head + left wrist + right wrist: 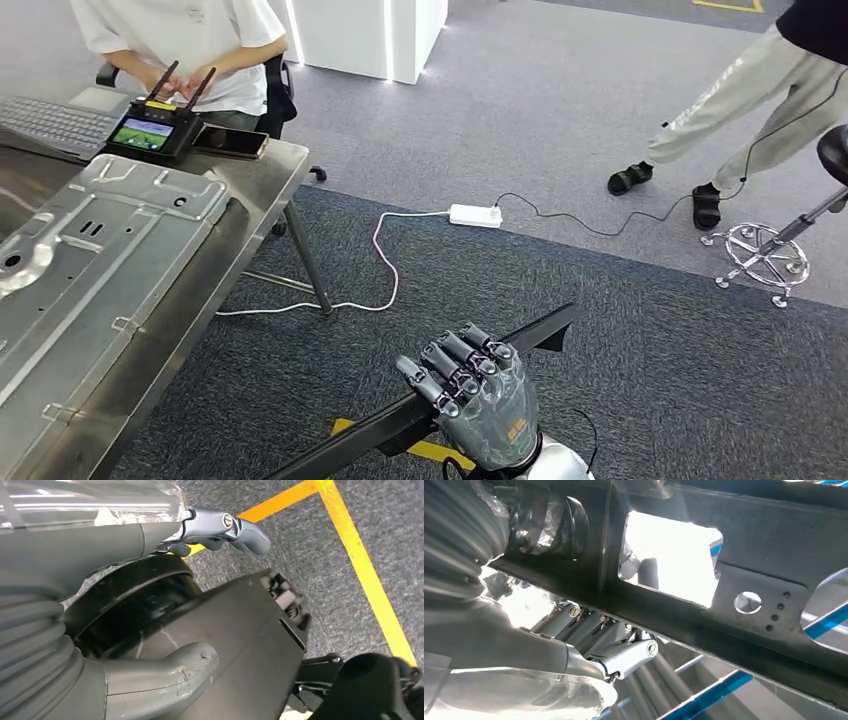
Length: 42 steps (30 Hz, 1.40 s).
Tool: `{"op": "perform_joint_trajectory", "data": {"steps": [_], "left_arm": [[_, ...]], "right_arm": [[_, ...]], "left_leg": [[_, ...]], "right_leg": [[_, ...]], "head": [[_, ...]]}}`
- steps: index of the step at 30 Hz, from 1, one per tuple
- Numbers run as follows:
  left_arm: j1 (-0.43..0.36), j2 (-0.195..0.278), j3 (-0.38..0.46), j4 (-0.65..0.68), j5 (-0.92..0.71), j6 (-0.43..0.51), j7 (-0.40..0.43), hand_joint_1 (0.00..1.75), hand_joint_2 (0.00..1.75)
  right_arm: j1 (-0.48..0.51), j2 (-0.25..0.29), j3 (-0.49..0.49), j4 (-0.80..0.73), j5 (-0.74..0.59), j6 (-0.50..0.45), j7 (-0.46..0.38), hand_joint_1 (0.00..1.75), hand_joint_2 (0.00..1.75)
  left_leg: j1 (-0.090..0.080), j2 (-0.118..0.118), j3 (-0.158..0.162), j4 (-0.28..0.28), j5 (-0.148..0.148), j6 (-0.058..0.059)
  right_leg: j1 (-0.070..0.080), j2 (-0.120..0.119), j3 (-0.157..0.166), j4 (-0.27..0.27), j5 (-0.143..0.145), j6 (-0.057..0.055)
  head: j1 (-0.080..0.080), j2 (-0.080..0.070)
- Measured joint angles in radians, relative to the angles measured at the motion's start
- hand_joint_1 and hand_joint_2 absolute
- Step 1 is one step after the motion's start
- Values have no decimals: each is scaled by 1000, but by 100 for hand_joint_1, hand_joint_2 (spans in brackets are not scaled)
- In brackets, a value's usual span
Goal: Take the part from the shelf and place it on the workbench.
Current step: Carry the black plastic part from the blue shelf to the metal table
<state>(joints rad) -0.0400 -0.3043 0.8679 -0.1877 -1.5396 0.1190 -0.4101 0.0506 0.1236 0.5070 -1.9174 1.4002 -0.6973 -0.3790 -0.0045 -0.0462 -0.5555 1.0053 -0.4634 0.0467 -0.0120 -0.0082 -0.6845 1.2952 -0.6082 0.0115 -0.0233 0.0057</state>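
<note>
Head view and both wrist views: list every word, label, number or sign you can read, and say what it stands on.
No text can be read.
Handheld controller on the workbench: its lit screen is too small to read.
Right hand: an orange mark on its back, too blurred.
Black part: bare holes, no lettering.

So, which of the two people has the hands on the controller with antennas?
The person in the white shirt, behind the table's far end. The other person, in light trousers and sandals, stands apart on the carpet.

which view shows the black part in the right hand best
The head view: the black part shows as a long bar, gripped by the right hand. The right wrist view shows a close stretch with cut-outs; the left wrist view shows none of it.
</note>
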Motion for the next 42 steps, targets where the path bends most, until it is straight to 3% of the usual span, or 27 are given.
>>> {"op": "perform_joint_trajectory", "data": {"steps": [2, 4, 6, 8, 10, 12, 14, 15, 16, 18, 20, 21, 23, 24, 26, 28, 29, 30, 31, 32, 34, 36, 38, 40, 42], "left_arm": [[0, -1, 0, 0, 1, 0, 1, 0, 175], [0, -3, 0, 0, 3, 0, 2, 0, 175], [-1, -4, 0, 1, 6, 2, 1, 0, 175], [0, -3, 0, 1, 11, 2, -6, 0, 175], [0, 2, 0, 1, 18, -9, -17, 0, 175], [-3, 9, 0, 1, 25, -22, -22, 0, 175], [-9, 13, 0, 1, 28, -27, -21, 0, 175], [-11, 14, 0, 1, 29, -29, -18, 0, 175], [-13, 15, 0, 1, 29, -32, -16, 0, 175], [-10, 16, 0, 1, 27, -37, -11, 0, 175], [-5, 17, 0, 1, 25, -41, -10, 0, 175], [-4, 17, 0, 1, 24, -42, -10, 0, 175], [-3, 17, 0, 1, 24, -43, -10, 0, 175], [-2, 17, 0, 1, 24, -44, -10, 0, 175], [-2, 16, 0, 1, 24, -46, -10, 0, 175], [-3, 15, 0, 1, 24, -47, -11, 0, 175], [-3, 14, 0, 1, 24, -48, -11, 0, 175], [-3, 14, 0, 1, 23, -48, -11, 0, 175], [-3, 14, 0, 1, 23, -49, -12, 0, 175], [-2, 13, 0, 1, 23, -49, -11, 0, 175], [-3, 11, 0, 1, 23, -50, -11, 0, 175], [-4, 9, 0, 1, 18, -50, -12, 0, 175], [-3, 8, 0, 1, 12, -46, -11, 0, 175], [-2, 9, 0, 1, 8, -41, -11, 0, 175], [-5, 16, 0, 1, 4, -46, -21, 0, 175]], "right_arm": [[1, 0, 1, 2, 1, 0, 1, 175, 175], [1, -1, 1, 3, 2, 0, 1, 175, 175], [2, -1, 2, 5, 2, 0, 3, 175, 175], [0, -3, 6, 10, 2, 0, 10, 175, 175], [-5, -4, 13, 16, 7, 0, 23, 175, 175], [-5, -7, 20, 21, 13, 0, 37, 175, 175], [0, -13, 24, 22, 15, 0, 47, 175, 175], [3, -17, 25, 22, 16, 0, 50, 175, 175], [7, -20, 26, 21, 18, 0, 52, 175, 175], [12, -26, 26, 17, 20, 0, 54, 175, 175], [14, -30, 26, 13, 20, 0, 55, 175, 175], [15, -32, 26, 12, 20, 0, 56, 175, 175], [17, -34, 26, 10, 20, 0, 56, 175, 175], [16, -35, 25, 9, 20, 0, 57, 175, 175], [18, -38, 25, 6, 21, 0, 57, 175, 175], [20, -42, 23, 4, 22, 0, 58, 175, 175], [22, -44, 23, 4, 22, 0, 59, 175, 175], [22, -45, 23, 4, 22, 0, 60, 175, 175], [22, -47, 22, 4, 22, 0, 61, 175, 175], [22, -48, 22, 3, 22, 0, 61, 175, 175], [24, -49, 22, 1, 22, 0, 61, 175, 175], [29, -50, 20, -6, 23, 0, 60, 175, 175], [40, -51, 14, -19, 25, 0, 56, 175, 175], [51, -52, 6, -32, 26, 0, 50, 175, 175], [62, -53, -1, -39, 26, 0, 46, 175, 175]], "left_leg": [[-2, -28, 3, 1, 0, 0], [0, -52, 1, 3, -1, -3], [6, -73, -7, 5, 0, -12], [10, -91, -13, 4, 1, -24], [6, -55, -26, 33, -21, -35], [3, 6, -73, 137, -82, -44], [6, 26, -128, 256, -133, -53], [9, 29, -136, 277, -133, -57], [11, 34, -123, 258, -114, -60], [14, 64, -55, 131, -52, -63], [10, 98, -3, 28, -20, -55], [8, 105, 4, 10, -19, -48], [5, 87, 1, 8, -17, -32], [5, 79, 2, 5, -14, -25], [9, 60, 8, -3, -7, -12], [8, 41, 6, -3, -3, -5], [7, 29, 5, -2, -3, -4], [5, 16, 4, -2, -3, -4], [4, 3, 5, -1, -2, -4], [3, -12, 7, 0, -3, -4], [2, -38, 8, 2, -4, -6], [3, -60, 3, 3, -4, -13], [7, -80, -4, 1, -1, -26], [6, -55, -10, 15, -14, -36], [3, 1, -44, 96, -65, -44]], "right_leg": [[2, 18, 37, -95, 73, -11], [3, 78, 87, -218, 130, -22], [4, 115, 103, -265, 141, -25], [4, 95, 109, -276, 143, -27], [0, 65, 120, -291, 146, -33], [1, 29, 127, -299, 146, -40], [3, -8, 128, -297, 142, -43], [3, -25, 129, -296, 140, -42], [2, -39, 129, -295, 138, -40], [1, -61, 132, -288, 131, -33], [4, -75, 131, -277, 123, -22], [6, -80, 131, -274, 121, -17], [7, -93, 134, -274, 119, -6], [5, -87, 136, -271, 113, 0], [0, -49, 117, -215, 72, 10], [-2, -9, 58, -88, 6, 12], [-2, -4, 26, -28, -15, 12], [-1, -2, 6, 4, -16, 10], [-1, 0, 4, -1, 4, 7], [0, 7, 20, -46, 41, 2], [-1, 47, 77, -183, 114, -9], [1, 81, 108, -261, 139, -15], [3, 72, 112, -272, 137, -19], [-1, 50, 120, -285, 142, -28], [-3, 23, 127, -293, 143, -38]], "head": [[0, 0], [0, 0], [0, 0], [1, 0], [0, 0], [-1, 0], [-1, 0], [-1, 0], [-1, 0], [-1, 0], [-1, 0], [-1, 0], [-1, 0], [-1, 0], [0, 0], [0, 0], [0, 0], [0, 0], [0, 0], [0, 0], [0, 0], [0, 0], [0, 0], [-1, 0], [-1, 0]]}}
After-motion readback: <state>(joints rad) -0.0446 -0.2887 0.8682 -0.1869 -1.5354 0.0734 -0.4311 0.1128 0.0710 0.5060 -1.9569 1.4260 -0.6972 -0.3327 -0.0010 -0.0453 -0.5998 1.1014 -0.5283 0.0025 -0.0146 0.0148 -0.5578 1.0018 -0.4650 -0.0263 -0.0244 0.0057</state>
